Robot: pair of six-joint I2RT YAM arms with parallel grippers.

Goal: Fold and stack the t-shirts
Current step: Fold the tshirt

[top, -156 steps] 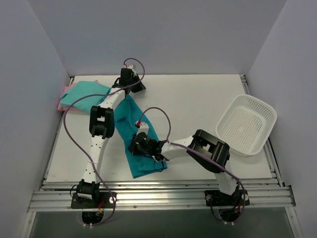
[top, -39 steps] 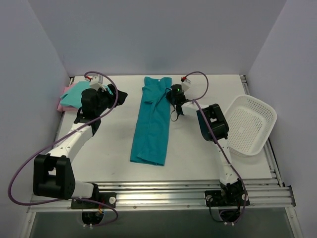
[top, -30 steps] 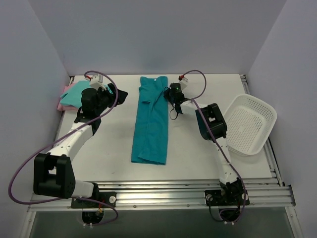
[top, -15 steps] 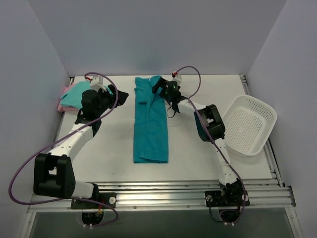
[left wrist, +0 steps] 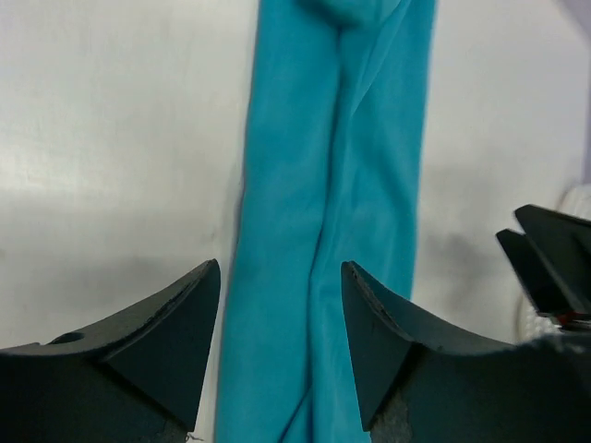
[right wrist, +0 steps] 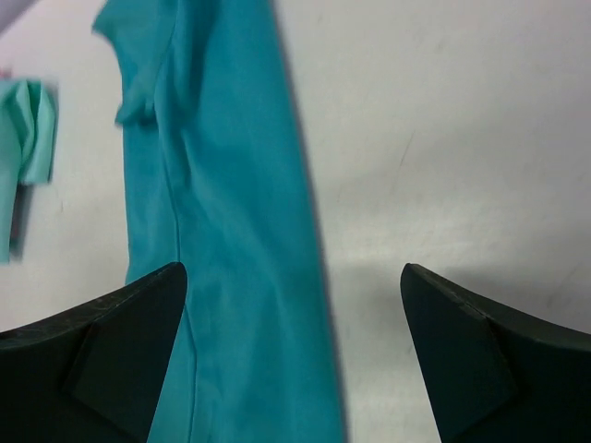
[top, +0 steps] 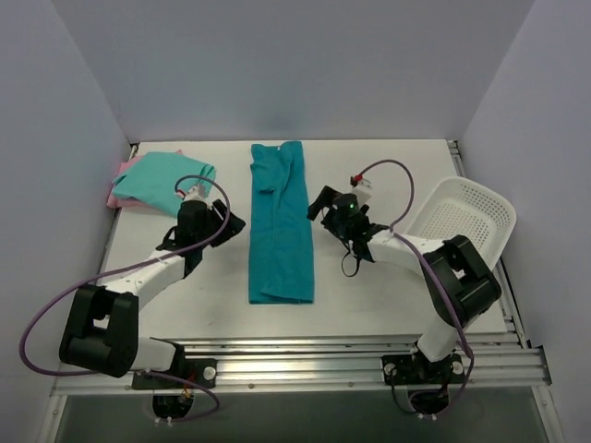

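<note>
Both arms reach low over the table (top: 388, 166) from opposite sides, elbows bent near the front edge and forearms stretched toward the middle.

The left gripper (top: 224, 224) points at the teal shirt (top: 280, 221), which lies flat as a long narrow strip running from the far edge toward the arm bases. This gripper stops just short of the strip's nearer long edge. In the left wrist view its fingers (left wrist: 157, 341) are spread moderately and hold nothing. The strip (left wrist: 332, 212) lies ahead of them and fills the gap, with bare table ahead of one finger. The dark tip of the right gripper (left wrist: 549, 263) shows beyond the other finger.

The right gripper points at the strip from the other side, its tip near the cloth but apart from it. In the right wrist view its fingers (right wrist: 120, 341) are spread wide and empty. The teal shirt (right wrist: 222, 231) lies ahead, mostly on the side of one finger, and bare table lies ahead of the other.

The mint shirt (top: 166, 180) lies folded on the pink shirt (top: 114, 196) in the far corner, close by the left gripper. The basket (top: 462, 226) sits tilted at the table's edge behind the right gripper's wrist.
</note>
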